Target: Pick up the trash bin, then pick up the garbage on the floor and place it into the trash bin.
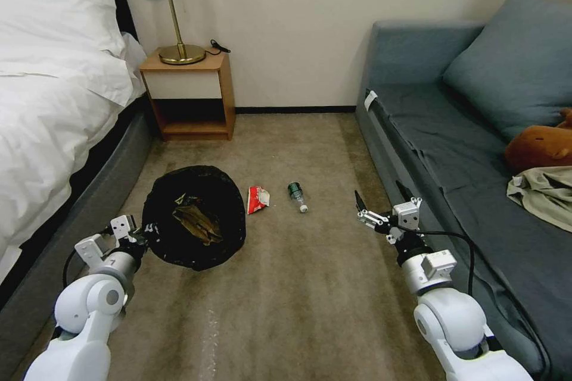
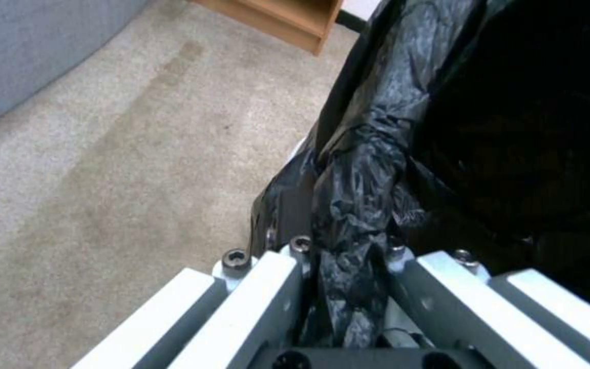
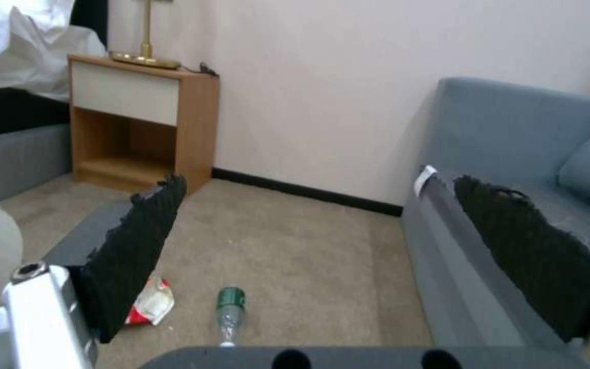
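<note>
The trash bin (image 1: 193,217), lined with a crinkly black bag (image 2: 445,128), is held left of centre above the carpet. My left gripper (image 1: 142,233) is shut on its near left rim, and the bag plastic is bunched between the fingers (image 2: 268,287). Brownish crumpled wrappers (image 1: 196,221) lie inside the bin. To the bin's right, a red-and-white wrapper (image 1: 257,199) (image 3: 151,305) lies on the floor. Beside it is a small clear bottle with a green label (image 1: 297,195) (image 3: 229,310). My right gripper (image 1: 378,191) (image 3: 319,189) hangs open and empty, right of the bottle near the sofa edge.
A bed (image 1: 53,101) runs along the left and a grey-blue sofa (image 1: 453,149) along the right. A wooden nightstand (image 1: 190,95) with a brass lamp (image 1: 179,50) stands at the back wall. Open carpet (image 1: 298,286) lies between the two arms.
</note>
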Controlling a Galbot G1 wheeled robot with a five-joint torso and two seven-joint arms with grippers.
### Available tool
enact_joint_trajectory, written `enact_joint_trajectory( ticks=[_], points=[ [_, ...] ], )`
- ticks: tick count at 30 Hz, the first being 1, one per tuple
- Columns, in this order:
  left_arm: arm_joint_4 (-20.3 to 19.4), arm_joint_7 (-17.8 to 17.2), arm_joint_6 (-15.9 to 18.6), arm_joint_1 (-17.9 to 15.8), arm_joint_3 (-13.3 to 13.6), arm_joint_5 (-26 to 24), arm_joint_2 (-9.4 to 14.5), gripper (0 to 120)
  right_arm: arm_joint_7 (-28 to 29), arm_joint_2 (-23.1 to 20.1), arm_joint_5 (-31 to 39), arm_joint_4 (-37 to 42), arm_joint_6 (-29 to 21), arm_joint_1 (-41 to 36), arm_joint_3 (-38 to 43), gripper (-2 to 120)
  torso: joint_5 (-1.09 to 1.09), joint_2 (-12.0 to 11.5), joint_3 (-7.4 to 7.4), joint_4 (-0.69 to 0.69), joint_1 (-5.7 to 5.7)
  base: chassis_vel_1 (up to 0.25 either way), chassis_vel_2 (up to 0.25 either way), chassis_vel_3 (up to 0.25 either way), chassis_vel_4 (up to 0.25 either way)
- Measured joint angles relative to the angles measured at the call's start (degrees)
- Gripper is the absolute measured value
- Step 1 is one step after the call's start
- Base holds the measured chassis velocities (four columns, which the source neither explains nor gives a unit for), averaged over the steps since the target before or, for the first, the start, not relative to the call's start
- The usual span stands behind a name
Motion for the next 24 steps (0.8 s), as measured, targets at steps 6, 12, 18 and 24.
enact_joint_trajectory(
  ticks=[6,12,18,24],
  points=[
    [-0.31,0.0,-0.06,0.21,0.08,-0.07,0.0,0,-0.39,0.56,-0.85,-0.15,0.71,-0.42,0.13,100,0.0,0.0,0.0,0.01,0.0,0.0,0.0,0.0,0.0],
    [-0.44,0.0,-0.12,0.37,0.17,-0.14,-0.06,0,-0.74,1.05,-1.51,-0.31,1.05,-0.52,-0.15,100,0.0,0.0,-0.01,0.01,0.0,-0.042,0.041,0.037,-0.037],
    [-0.39,0.04,-0.27,0.28,0.19,-0.21,-0.04,0,-0.97,1.05,-1.86,-0.95,1.82,-0.63,-0.27,100,0.0,0.0,0.0,0.0,0.0,-0.156,0.126,0.138,-0.136],
    [-0.19,0.06,-0.32,0.21,0.24,-0.23,-0.06,0,-1.33,1.05,-2.17,-1.56,3.04,-0.85,-0.28,100,-0.01,0.0,0.01,0.0,0.01,-0.14,0.165,0.139,-0.162]
  ],
)
